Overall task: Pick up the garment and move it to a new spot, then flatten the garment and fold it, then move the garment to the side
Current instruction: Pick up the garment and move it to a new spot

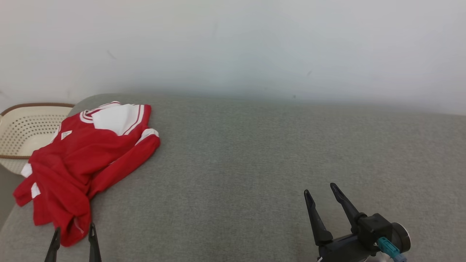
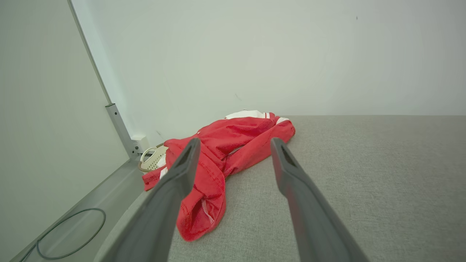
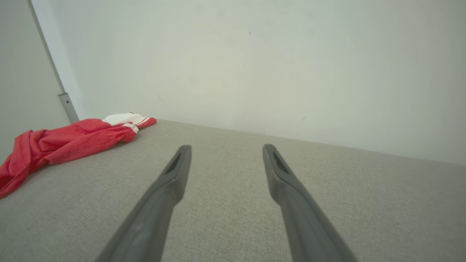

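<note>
Here, in the head view, the crumpled red and white fabric jersey (image 1: 83,153) lies on the grey cloth-covered counter (image 1: 255,163), directly ahead of the left tool (image 1: 74,228). Only that tool's two dark fingertips rise above the bottom edge, set wide apart with the jersey's near hem between them; whether they touch the cloth is unclear. Beyond the jersey, a cream perforated plastic basket (image 1: 25,127) is partly covered by it and cut off by the frame's edge. The right tool (image 1: 320,188) hovers well to the right of the jersey, its fingers spread wide and empty and its wrist cropped at the bottom.

In the left wrist view, the left tool (image 2: 235,140) gapes wide and holds nothing. One finger hides part of the jersey (image 2: 236,131), whose left side droops over the counter's edge. The basket (image 2: 153,158) behind is small and mostly hidden.

In the right wrist view, the right tool (image 3: 226,147) stands wide over bare counter (image 3: 327,189). The jersey (image 3: 65,142) lies far to its left, clipped by the frame.
</note>
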Tool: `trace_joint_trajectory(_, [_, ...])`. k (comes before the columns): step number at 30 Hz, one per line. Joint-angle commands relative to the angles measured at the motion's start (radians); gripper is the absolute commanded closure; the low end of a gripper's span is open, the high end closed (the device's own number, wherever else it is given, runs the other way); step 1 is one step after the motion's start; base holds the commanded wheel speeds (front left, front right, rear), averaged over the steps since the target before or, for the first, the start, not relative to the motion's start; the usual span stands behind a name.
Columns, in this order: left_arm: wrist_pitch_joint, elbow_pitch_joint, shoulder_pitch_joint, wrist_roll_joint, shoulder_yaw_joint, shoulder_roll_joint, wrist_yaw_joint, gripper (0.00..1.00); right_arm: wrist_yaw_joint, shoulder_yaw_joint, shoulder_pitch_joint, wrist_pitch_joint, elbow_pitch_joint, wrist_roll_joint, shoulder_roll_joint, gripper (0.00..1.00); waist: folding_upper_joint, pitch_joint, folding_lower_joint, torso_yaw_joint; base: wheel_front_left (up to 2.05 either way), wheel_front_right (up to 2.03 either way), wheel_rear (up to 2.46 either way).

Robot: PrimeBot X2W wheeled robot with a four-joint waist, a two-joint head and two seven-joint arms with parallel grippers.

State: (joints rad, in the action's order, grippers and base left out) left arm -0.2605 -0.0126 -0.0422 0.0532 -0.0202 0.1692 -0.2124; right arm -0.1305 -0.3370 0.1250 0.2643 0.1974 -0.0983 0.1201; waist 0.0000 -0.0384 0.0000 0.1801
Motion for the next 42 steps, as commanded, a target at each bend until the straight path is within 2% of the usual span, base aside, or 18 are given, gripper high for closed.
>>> trace_joint_trajectory(1, [-0.002, 0.005, -0.006, 0.001, -0.005, 0.004, 0.003, 0.00, 0.000, -0.005, -0.006, 0.003, 0.002, -0.009, 0.002, 0.00, 0.0000, -0.008, 0.0000, 0.034, 0.00, 0.00, 0.00])
trace_joint_trajectory(16, [-0.002, 0.012, -0.020, 0.004, -0.014, 0.006, 0.004, 0.00, 0.000, -0.016, -0.007, 0.003, 0.009, -0.027, -0.007, 0.00, 0.0000, -0.024, 0.0000, 0.168, 0.00, 0.00, 0.00])
trace_joint_trajectory(24, [-0.002, 0.013, -0.029, 0.003, -0.019, 0.008, 0.004, 0.00, 0.000, -0.023, -0.011, 0.003, 0.011, -0.031, -0.016, 0.00, 0.0000, -0.031, 0.0000, 0.216, 0.00, 0.00, 0.00])
trace_joint_trajectory(35, [-0.002, 0.016, -0.031, 0.010, -0.028, 0.014, 0.005, 0.00, 0.000, -0.034, -0.001, 0.003, 0.012, -0.039, -0.018, 0.00, 0.0000, -0.040, 0.0000, 0.244, 0.00, 0.00, 0.00])
trace_joint_trajectory(42, [-0.002, 0.017, -0.001, 0.025, -0.023, 0.012, 0.025, 0.00, 0.000, -0.040, -0.005, 0.003, 0.011, -0.043, -0.018, 0.00, 0.0000, -0.037, 0.0000, 0.244, 0.00, 0.00, 0.00])
